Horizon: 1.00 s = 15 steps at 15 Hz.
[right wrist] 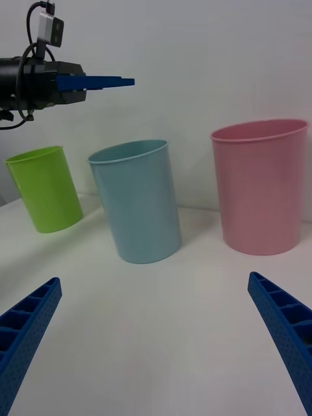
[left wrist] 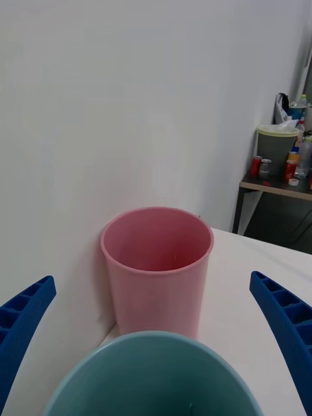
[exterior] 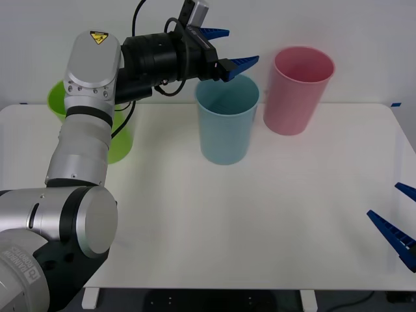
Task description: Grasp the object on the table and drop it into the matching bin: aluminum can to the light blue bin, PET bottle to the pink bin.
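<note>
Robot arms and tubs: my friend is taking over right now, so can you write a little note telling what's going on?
Left gripper: open, empty, held just above the light blue bin, over its back rim.
Right gripper: open, empty, held well above the table at its right edge, idle.
Pink bin stands right of the light blue bin; lime green tub stands at the far left, behind the left arm.
Done: no can lies on the table, so it was probably dropped already; the bin's inside can't be checked.
Left: pull the left arm back.
</note>
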Tool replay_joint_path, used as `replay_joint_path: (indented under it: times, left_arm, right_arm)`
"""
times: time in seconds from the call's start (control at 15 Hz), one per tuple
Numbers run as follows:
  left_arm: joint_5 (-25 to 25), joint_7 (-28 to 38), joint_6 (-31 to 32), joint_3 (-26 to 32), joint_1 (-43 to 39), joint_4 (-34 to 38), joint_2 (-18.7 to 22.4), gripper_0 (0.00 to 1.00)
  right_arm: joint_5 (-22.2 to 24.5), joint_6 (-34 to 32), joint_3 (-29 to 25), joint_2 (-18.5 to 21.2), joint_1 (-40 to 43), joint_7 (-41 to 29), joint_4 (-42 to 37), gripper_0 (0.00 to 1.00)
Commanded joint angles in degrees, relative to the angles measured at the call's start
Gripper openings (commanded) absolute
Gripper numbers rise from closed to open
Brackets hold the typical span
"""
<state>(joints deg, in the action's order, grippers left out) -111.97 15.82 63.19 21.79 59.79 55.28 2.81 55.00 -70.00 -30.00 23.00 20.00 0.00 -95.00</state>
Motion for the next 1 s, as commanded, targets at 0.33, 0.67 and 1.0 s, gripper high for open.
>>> replay_joint_path:
  times: [0.33,0.67,1.0]
  left_arm:
    - [4.1,0.4,0.6,0.0,-1.1,0.0,0.9,1.0]
    - [16.9,-0.8,3.1,-3.9,-7.1,0.8,8.3,1.0]
    - [27.2,-0.9,4.8,-4.9,-19.2,10.6,14.7,1.0]
  right_arm:
    - [0.0,0.0,0.0,0.0,0.0,0.0,0.0,1.0]
    - [0.0,0.0,0.0,0.0,0.0,0.0,0.0,1.0]
    - [0.0,0.0,0.0,0.0,0.0,0.0,0.0,1.0]
